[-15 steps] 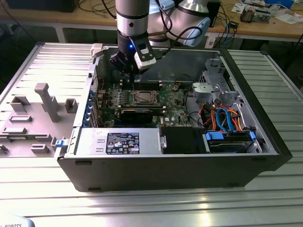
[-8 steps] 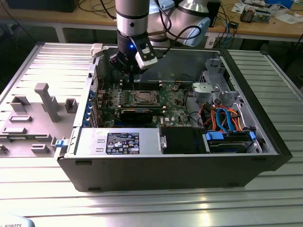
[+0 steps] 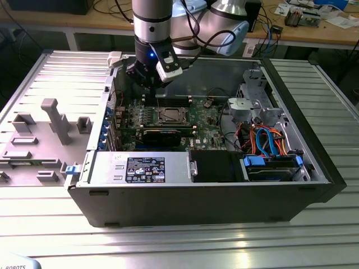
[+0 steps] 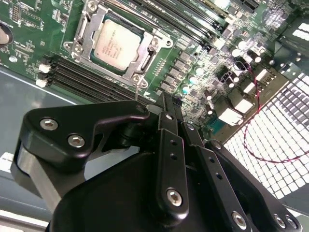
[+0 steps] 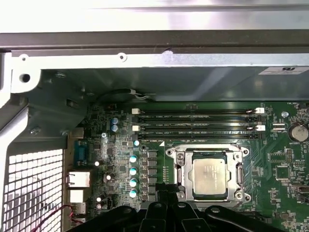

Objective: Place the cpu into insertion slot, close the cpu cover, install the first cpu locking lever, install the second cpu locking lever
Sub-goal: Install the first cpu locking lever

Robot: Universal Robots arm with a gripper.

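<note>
1. Hovering over the far part of the open case (image 3: 314, 185), upper centre of the exterior view, my end effector (image 3: 147, 84) hangs above the motherboard (image 3: 207, 120), apart from the socket.
2. I see its black fingers (image 4: 166, 113) drawn together to a point with nothing between them; it is closed and empty.
3. I see the cpu (image 5: 209, 177) lying flat in the slot (image 5: 181, 169), lower right of the first wrist view; in the second wrist view the cpu (image 4: 116, 42) sits at upper left.
4. The cover (image 5: 207, 149) lies down around the chip, framing it.
5. The case rests on the ribbed metal worktop (image 3: 179, 241).
</note>
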